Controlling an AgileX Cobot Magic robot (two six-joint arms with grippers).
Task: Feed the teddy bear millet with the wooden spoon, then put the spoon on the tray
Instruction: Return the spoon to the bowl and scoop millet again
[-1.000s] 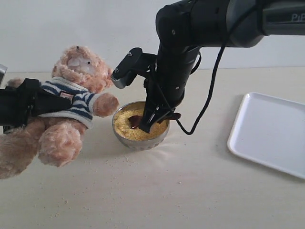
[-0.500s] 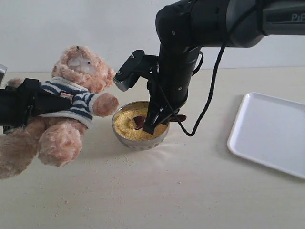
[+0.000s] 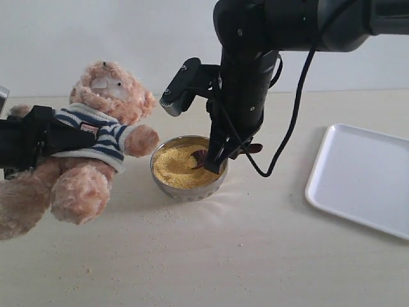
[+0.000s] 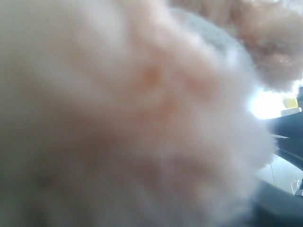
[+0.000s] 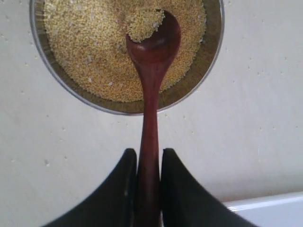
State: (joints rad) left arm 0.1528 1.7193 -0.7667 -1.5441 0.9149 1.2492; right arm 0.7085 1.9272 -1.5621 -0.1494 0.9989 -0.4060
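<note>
While the right gripper [image 5: 148,157] is clamping its two black fingers [image 5: 125,182] tightly on the slim handle of the small, glossy, dark reddish-brown wooden spoon [image 5: 150,90], the spoon's oval end is sitting over the small round shiny metal bowl [image 5: 211,52]. It is carrying a little heap of the fine yellow millet [image 5: 85,47] that is filling that bowl. Whether the spoon is clear of the mound is hard to tell.

Just left of the bowl in the exterior view, the left gripper [image 3: 70,137] is gripping the fluffy light-brown teddy bear [image 3: 105,96] across its blue-and-white striped shirt, with one paw reaching close to the bowl's rim. The left wrist view is showing mostly blurred fur.

The flat white rectangular tray [image 3: 358,173] is lying well to the right of the bowl on the cream table [image 3: 255,256].
</note>
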